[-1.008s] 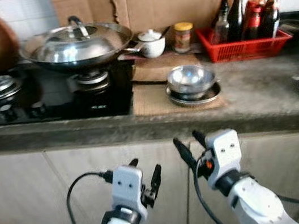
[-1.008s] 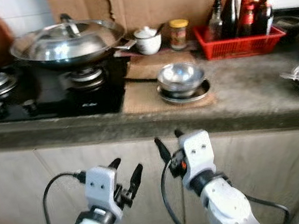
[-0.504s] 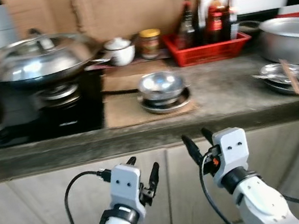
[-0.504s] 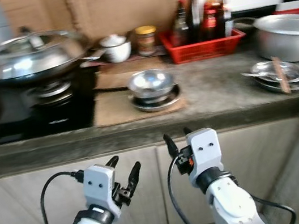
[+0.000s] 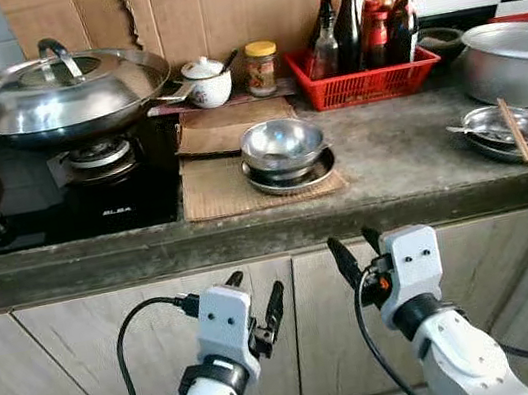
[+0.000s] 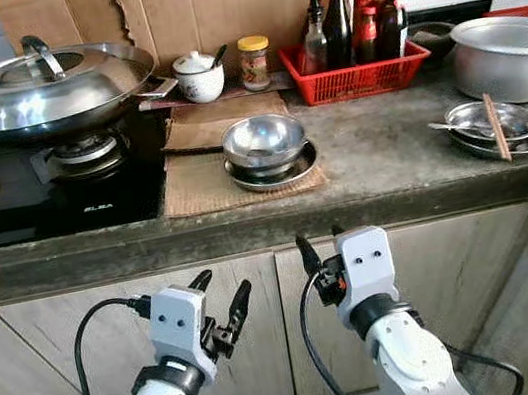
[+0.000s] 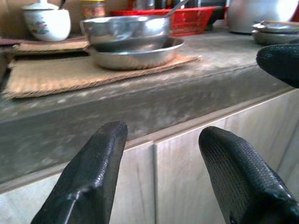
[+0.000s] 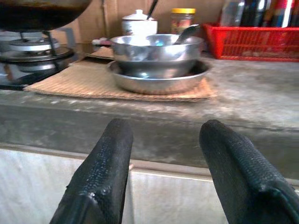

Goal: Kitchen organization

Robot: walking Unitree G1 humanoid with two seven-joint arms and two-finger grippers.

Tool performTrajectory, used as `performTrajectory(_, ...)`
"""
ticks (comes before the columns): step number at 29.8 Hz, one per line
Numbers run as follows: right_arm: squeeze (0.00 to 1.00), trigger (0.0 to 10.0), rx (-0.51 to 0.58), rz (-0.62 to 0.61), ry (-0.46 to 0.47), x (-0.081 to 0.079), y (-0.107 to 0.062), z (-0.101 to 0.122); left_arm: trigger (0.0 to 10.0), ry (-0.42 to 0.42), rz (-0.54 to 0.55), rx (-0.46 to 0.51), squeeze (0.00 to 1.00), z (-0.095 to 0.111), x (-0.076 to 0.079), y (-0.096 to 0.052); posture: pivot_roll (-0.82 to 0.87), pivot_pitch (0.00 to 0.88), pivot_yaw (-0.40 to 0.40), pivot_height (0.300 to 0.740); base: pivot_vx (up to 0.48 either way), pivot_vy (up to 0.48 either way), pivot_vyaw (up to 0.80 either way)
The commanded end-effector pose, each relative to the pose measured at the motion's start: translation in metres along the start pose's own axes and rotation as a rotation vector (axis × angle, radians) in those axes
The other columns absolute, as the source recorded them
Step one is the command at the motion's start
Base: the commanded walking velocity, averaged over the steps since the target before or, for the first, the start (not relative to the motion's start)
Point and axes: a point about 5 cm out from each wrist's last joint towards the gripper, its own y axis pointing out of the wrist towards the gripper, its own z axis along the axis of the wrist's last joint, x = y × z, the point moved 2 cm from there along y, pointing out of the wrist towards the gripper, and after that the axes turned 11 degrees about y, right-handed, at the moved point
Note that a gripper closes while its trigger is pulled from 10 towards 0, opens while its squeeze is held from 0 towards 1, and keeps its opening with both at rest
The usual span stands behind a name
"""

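Observation:
A steel bowl (image 5: 281, 143) sits in a shallow steel plate (image 5: 291, 177) on a woven mat (image 5: 217, 187) at the counter's middle. A lidded wok (image 5: 54, 91) rests on the black gas hob (image 5: 43, 209). A red basket (image 5: 367, 84) holds several sauce bottles. A white lidded pot (image 5: 205, 82) and a jar (image 5: 262, 67) stand by the cardboard. My left gripper (image 5: 258, 305) and right gripper (image 5: 354, 248) hang open and empty below the counter edge, in front of the cabinet doors. The bowl (image 8: 156, 52) lies ahead of the right fingers (image 8: 105, 168).
A large steel basin (image 5: 515, 59) stands at the far right. Steel plates with a spoon and chopsticks (image 5: 513, 127) lie near the counter's right end. Cardboard (image 5: 192, 7) leans on the tiled wall. Cabinet doors (image 5: 120, 364) run below the concrete counter edge (image 5: 251, 240).
The camera has turned right and steadied, so the scene shifted left and sharpened; the basin and plates came into view. Both grippers keep the same open pose.

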Motion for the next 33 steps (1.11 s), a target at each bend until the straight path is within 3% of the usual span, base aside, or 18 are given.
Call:
performTrajectory(1, 0.0, 10.0, 0.013, -0.014, -0.006, 0.0027, 0.0028, 0.0022, 10.0, 0.01, 0.001, 0.006, 0.0, 0.0004, -0.0004, 0.0005, 0.04, 0.0, -0.044, 0.74, 0.304, 0.0, 0.0)
performTrajectory(15, 0.0, 10.0, 0.017, -0.012, -0.003, 0.0028, 0.0038, 0.0027, 10.0, 0.007, 0.001, 0.009, 0.0, 0.0012, 0.0005, 0.0003, 0.04, 0.0, -0.045, 0.74, 0.31, 0.0, 0.0)
performTrajectory(28, 0.0, 10.0, 0.007, 0.004, 0.011, 0.0032, 0.0047, -0.0001, 10.0, 0.0, -0.009, -0.013, 0.0, -0.0026, 0.0035, 0.0003, 0.04, 0.003, -0.044, 0.74, 0.0, 0.0, 0.0)
performTrajectory(29, 1.0, 10.0, 0.017, 0.012, 0.026, 0.0035, 0.0064, 0.001, 10.0, 0.002, -0.012, -0.013, 0.0, -0.0028, 0.004, 0.0001, 0.04, 0.002, -0.046, 0.74, 0.0, 0.0, 0.0)
performTrajectory(33, 1.0, 10.0, 0.039, 0.072, 0.06, -0.0027, 0.011, 0.0063, 10.0, 0.001, -0.014, -0.017, 0.0, -0.0042, 0.004, -0.0012, 0.04, 0.003, -0.046, 0.74, 0.0, 0.0, 0.0)
